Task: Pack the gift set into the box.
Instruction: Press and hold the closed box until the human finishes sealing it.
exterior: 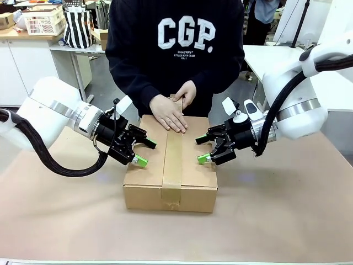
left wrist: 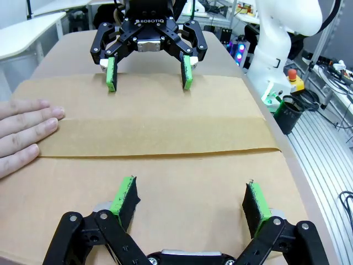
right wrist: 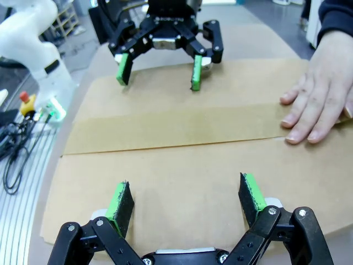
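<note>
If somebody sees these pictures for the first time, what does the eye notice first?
The closed, taped box lies in the table's middle. The left tool and right tool are open over its two side edges, facing each other. At the far end, the person's hand presses flat on the tape.

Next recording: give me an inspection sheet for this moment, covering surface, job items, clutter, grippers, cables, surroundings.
Surface: table under brown paper.
Job items: box closed, tape strip along its top; a person's hand presses on the far end.
Clutter: nothing seen.
Grippers: left gripper and right gripper open above the box top, facing each other.
Cables: black hose on the left arm; cords on the floor.
Surroundings: basket on a far counter.
</note>
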Controlling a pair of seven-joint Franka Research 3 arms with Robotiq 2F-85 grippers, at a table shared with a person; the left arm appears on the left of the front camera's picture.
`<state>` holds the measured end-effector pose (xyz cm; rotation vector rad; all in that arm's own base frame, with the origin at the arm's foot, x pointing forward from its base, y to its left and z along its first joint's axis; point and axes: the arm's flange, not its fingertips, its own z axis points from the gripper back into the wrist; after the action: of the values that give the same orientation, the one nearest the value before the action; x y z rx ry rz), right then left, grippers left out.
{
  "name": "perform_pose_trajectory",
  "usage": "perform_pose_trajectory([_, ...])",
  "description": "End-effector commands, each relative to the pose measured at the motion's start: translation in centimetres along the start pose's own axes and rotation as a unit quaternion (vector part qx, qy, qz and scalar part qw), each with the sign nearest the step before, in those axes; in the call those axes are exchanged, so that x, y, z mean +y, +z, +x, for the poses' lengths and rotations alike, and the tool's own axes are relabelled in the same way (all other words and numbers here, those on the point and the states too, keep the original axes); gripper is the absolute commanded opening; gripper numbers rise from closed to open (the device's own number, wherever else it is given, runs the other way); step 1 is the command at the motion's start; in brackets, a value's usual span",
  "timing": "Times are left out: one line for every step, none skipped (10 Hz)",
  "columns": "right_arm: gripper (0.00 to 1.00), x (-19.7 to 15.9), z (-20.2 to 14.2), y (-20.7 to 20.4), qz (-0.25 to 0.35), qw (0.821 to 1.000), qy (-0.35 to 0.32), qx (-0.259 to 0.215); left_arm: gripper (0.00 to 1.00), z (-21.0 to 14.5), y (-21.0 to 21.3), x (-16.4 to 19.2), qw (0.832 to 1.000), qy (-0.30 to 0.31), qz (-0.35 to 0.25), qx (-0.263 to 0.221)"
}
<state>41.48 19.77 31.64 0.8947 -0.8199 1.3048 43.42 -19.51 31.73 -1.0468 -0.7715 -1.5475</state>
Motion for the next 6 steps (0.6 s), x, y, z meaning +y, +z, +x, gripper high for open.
perform_pose_trajectory([1.0,0.07,-0.28,0.0,0.003,1.0,-0.002,0.004,1.0,-0.21,-0.13,-0.15,1.0,0.0,-0.001,0.002])
perform_pose_trajectory([1.0,0.07,-0.28,0.0,0.003,1.0,-0.002,0.004,1.0,-0.21,-0.13,-0.15,1.0,0.0,-0.001,0.002])
perform_pose_trajectory([1.0,0.07,-0.28,0.0,0.003,1.0,-0.002,0.004,1.0,-0.21,-0.13,-0.15,1.0,0.0,-0.001,0.002])
perform_pose_trajectory([1.0,0.07,-0.28,0.0,0.003,1.0,-0.002,0.004,1.0,-0.21,-0.13,-0.15,1.0,0.0,-0.001,0.002])
perform_pose_trajectory([1.0,0.07,-0.28,0.0,0.003,1.0,-0.002,0.004,1.0,-0.21,-0.13,-0.15,1.0,0.0,-0.001,0.002])
perform_pose_trajectory([1.0,0.07,-0.28,0.0,0.003,1.0,-0.002,0.004,1.0,-0.21,-0.13,-0.15,1.0,0.0,-0.001,0.002])
